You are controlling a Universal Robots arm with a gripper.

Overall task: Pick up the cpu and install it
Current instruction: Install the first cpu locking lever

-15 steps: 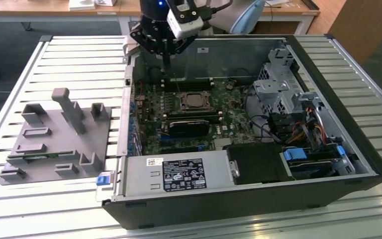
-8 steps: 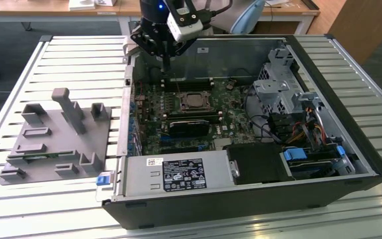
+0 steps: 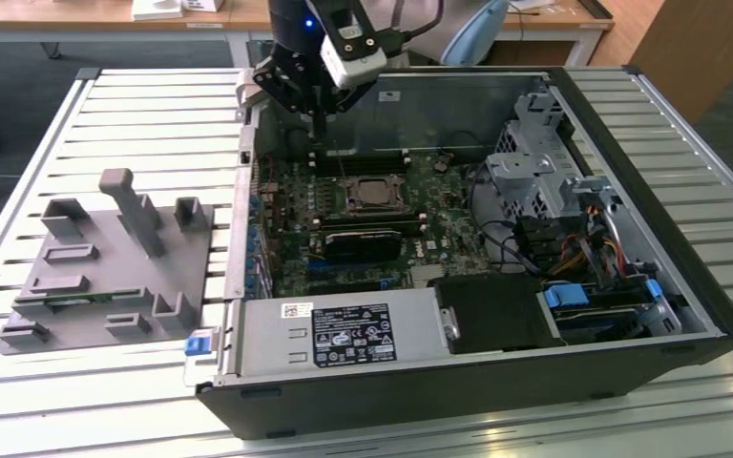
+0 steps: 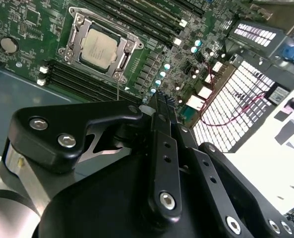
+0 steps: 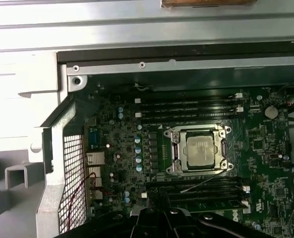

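The cpu (image 3: 370,196) lies flat in the motherboard socket inside the open computer case, its silver top facing up. Both wrist views show the cpu (image 4: 98,48) (image 5: 202,151) within the socket's metal frame (image 4: 75,26) (image 5: 173,133). My gripper (image 3: 320,134) hangs above the board at the case's far side, toward the exterior view's left of the socket and apart from the cpu. Its black fingers (image 4: 160,99) meet at the tips with nothing between them. In the first wrist view the gripper (image 5: 156,212) points at the memory slots beside the socket.
A black heatsink block (image 3: 366,240) sits just in front of the socket. The power supply (image 3: 341,334) fills the case's near side, and a drive cage (image 3: 533,172) and cables (image 3: 571,256) its right. A grey fixture plate (image 3: 99,272) rests on the slatted table (image 3: 150,105).
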